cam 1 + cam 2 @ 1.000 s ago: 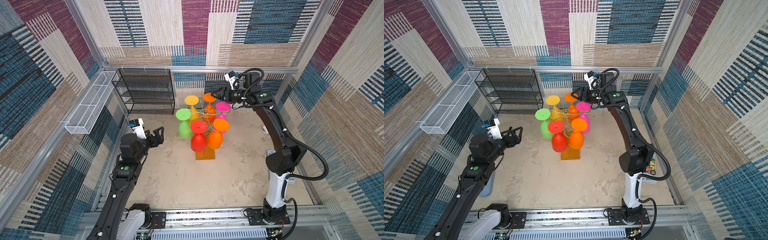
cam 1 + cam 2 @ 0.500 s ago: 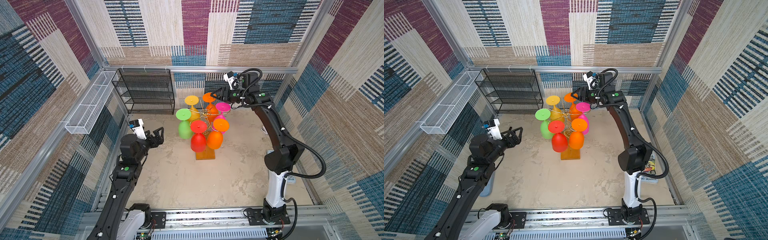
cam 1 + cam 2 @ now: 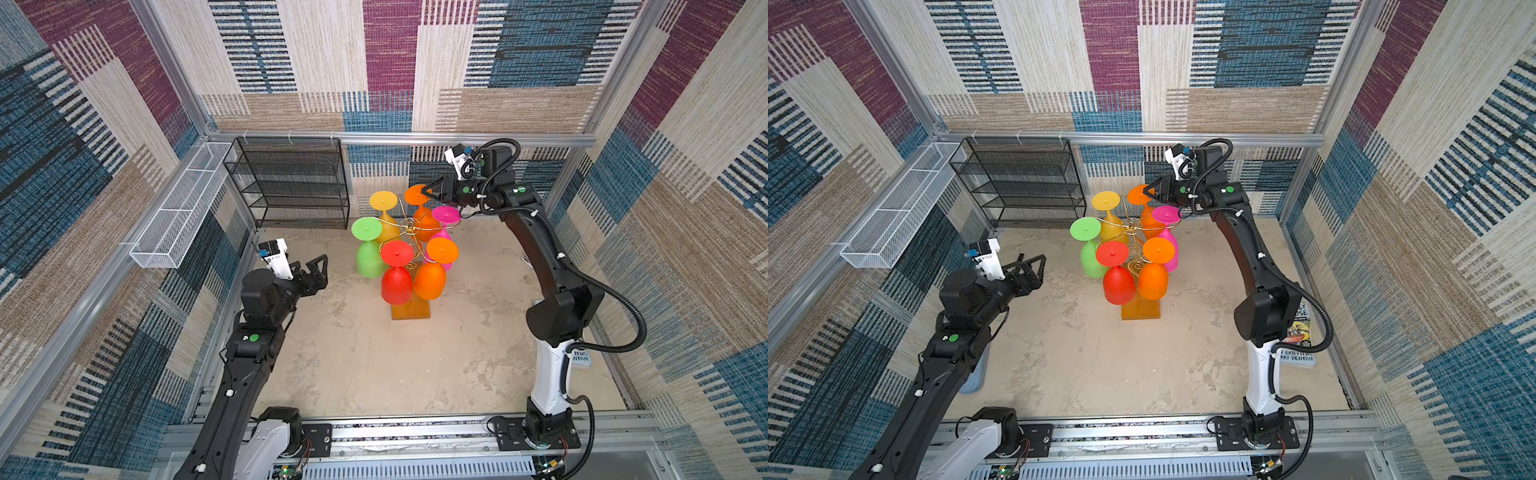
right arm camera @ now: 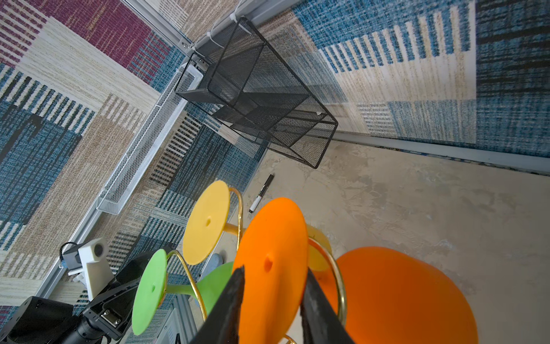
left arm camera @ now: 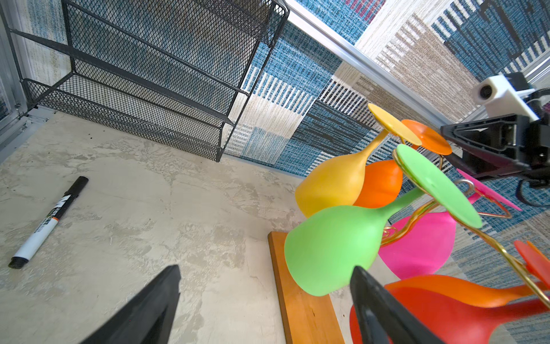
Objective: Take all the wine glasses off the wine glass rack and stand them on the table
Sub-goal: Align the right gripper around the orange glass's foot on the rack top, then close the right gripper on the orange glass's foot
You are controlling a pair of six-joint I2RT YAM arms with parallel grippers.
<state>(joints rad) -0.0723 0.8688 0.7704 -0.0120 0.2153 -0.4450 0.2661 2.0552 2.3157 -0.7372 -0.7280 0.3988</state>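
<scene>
Not yet removed: the orange wine glass (image 4: 273, 253) hangs inverted at the rear of the wine glass rack (image 3: 410, 309), the right gripper (image 3: 428, 193) set narrow either side of its foot with firm contact unconfirmed, lift-off outstanding; the left gripper (image 3: 309, 268) stands wide and empty, well apart.

Right gripper (image 3: 426, 192): nudges slightly left in both top views, and its tips now overlap the rim of the foot of the rear orange wine glass (image 3: 414, 195). Jaws draw in from wide a second ago to narrow now. Fingers (image 4: 232, 300) bracket the foot disc at either edge; contact not readable. Right arm's elbow leans a touch leftward too.
</scene>
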